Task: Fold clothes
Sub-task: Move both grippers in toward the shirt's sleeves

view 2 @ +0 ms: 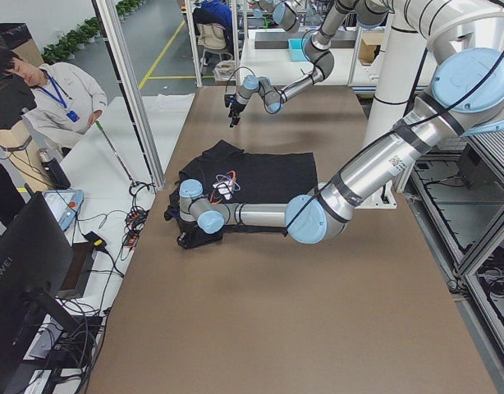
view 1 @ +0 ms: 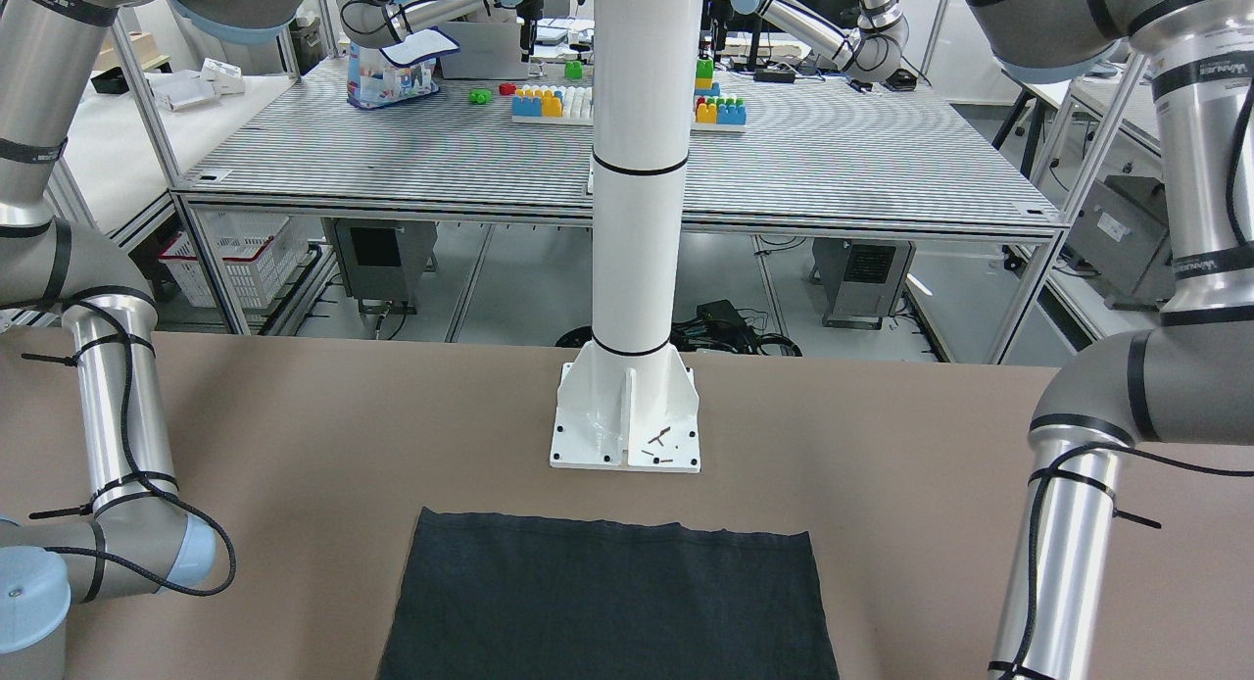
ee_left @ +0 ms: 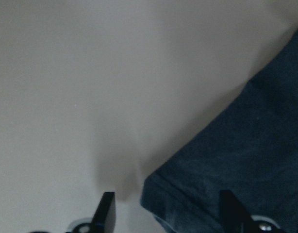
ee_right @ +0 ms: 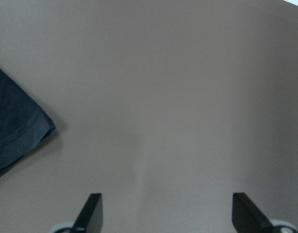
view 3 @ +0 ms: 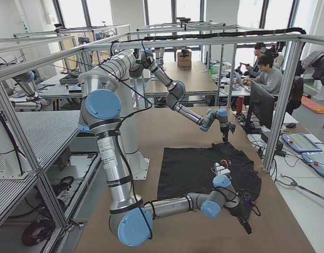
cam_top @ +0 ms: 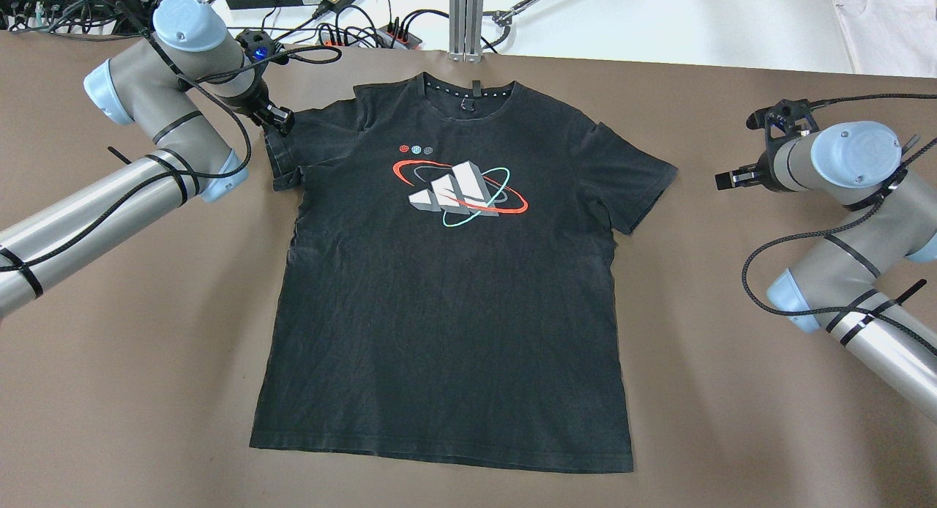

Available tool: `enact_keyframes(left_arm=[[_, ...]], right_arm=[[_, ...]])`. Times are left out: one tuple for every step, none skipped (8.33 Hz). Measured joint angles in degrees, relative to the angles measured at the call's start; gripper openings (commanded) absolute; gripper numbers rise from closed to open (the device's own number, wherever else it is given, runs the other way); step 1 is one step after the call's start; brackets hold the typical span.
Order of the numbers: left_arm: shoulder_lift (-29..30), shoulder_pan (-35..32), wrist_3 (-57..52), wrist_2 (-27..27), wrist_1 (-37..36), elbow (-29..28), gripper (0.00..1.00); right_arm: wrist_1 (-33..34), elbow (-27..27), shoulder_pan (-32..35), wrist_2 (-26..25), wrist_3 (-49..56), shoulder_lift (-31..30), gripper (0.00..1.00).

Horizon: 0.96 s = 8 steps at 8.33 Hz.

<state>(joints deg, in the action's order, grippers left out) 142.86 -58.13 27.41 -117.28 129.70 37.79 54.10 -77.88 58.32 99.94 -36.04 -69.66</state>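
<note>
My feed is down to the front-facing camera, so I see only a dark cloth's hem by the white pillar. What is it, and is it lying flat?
Observer: It is a T-shirt, spread flat with its print facing up.
Operator: Where is the left gripper?
Observer: The left gripper is at the near sleeve. The wrist view shows it open, with the sleeve's corner between its fingers.
Operator: And the right one?
Observer: The right gripper is open over bare table, apart from the other sleeve.
</note>
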Motion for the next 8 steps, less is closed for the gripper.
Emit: enact_keyframes(left_arm=[[0.0, 0.0, 0.0, 0.0, 0.0, -0.5, 0.58], [0.0, -0.2, 0.0, 0.0, 0.0, -0.7, 0.37], [0.1, -0.3, 0.0, -0.1, 0.0, -0.8, 0.03], [0.1, -0.3, 0.0, -0.1, 0.0, -0.8, 0.0], [0.2, -0.3, 0.0, -0.1, 0.0, -0.8, 0.0], [0.3, -0.4, 0.0, -0.1, 0.0, -0.7, 0.0], [0.4, -0.4, 0.0, -0.1, 0.1, -0.7, 0.0], [0.4, -0.5, 0.1, -0.1, 0.1, -0.4, 0.0]], right_arm=[[0.0, 0.0, -0.2, 0.0, 0.0, 0.0, 0.94], [-0.1, 0.0, -0.3, 0.0, 0.0, 0.0, 0.94], [-0.1, -0.1, -0.4, 0.0, 0.0, -0.1, 0.94], [-0.2, -0.1, -0.5, 0.0, 0.0, -0.1, 0.94], [-0.2, -0.1, -0.6, 0.0, 0.0, -0.1, 0.94], [-0.3, -0.1, -0.6, 0.0, 0.0, -0.2, 0.94], [-0.3, -0.1, -0.7, 0.1, 0.0, -0.2, 0.94], [-0.4, -0.2, -0.7, 0.1, 0.0, -0.2, 0.94]])
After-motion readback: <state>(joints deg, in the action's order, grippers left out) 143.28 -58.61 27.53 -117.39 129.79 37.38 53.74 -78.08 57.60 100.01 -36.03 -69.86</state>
